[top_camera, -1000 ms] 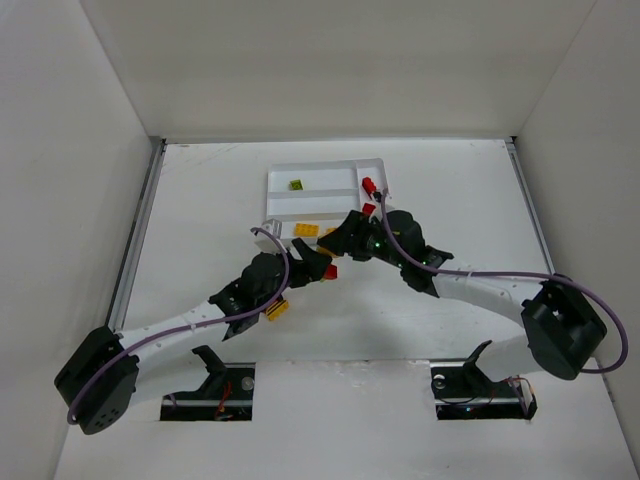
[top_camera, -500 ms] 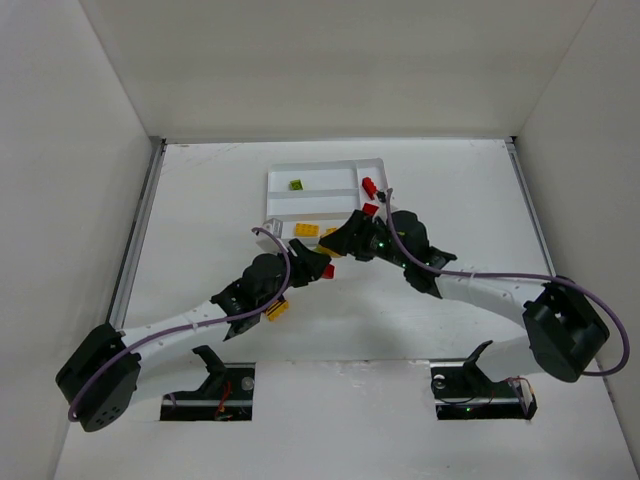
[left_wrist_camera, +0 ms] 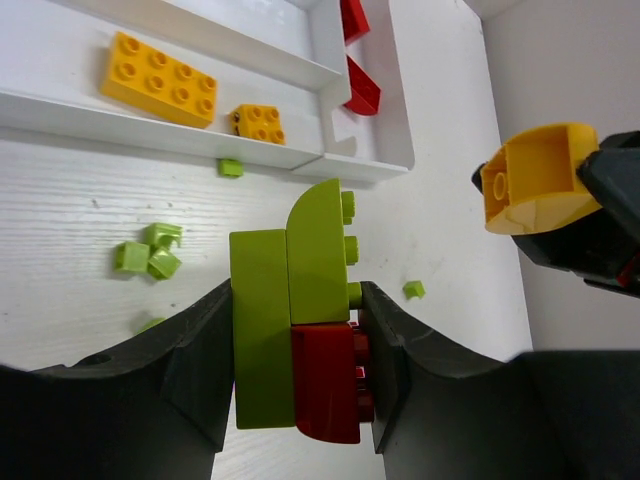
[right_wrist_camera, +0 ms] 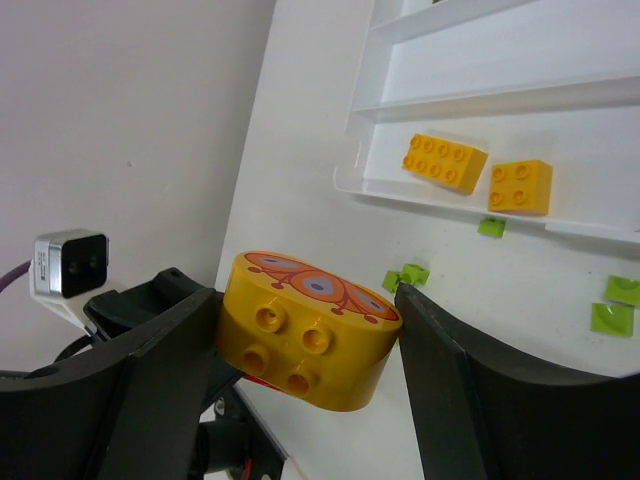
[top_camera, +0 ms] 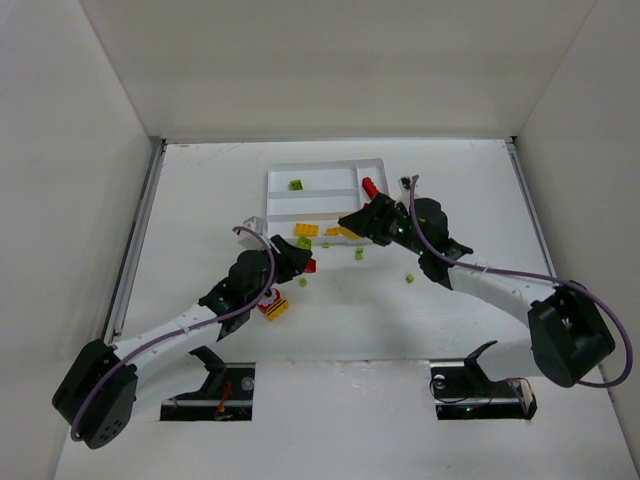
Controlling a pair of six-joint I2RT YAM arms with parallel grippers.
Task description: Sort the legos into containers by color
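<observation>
My left gripper (top_camera: 300, 262) is shut on a clump of two lime green bricks and a red brick (left_wrist_camera: 295, 330), held above the table in front of the white tray (top_camera: 325, 166). My right gripper (top_camera: 352, 224) is shut on a rounded yellow brick with a printed top (right_wrist_camera: 310, 330), held over the tray's near right corner. The near slot holds two yellow-orange bricks (left_wrist_camera: 165, 80) (left_wrist_camera: 258, 122). A green brick (top_camera: 296, 184) lies in a far slot. Red bricks (top_camera: 370, 186) lie in the crosswise slot. Tiny green pieces (left_wrist_camera: 150, 250) lie scattered on the table.
A yellow and red clump (top_camera: 272, 307) lies on the table under my left arm. More tiny green bits lie at the centre (top_camera: 358, 254) and to the right (top_camera: 409, 277). White walls enclose the table on three sides.
The two grippers, which were close together, have pulled apart: left toward the left, right toward the far right with the yellow brick. Tiny green pieces now lie scattered on the table.
</observation>
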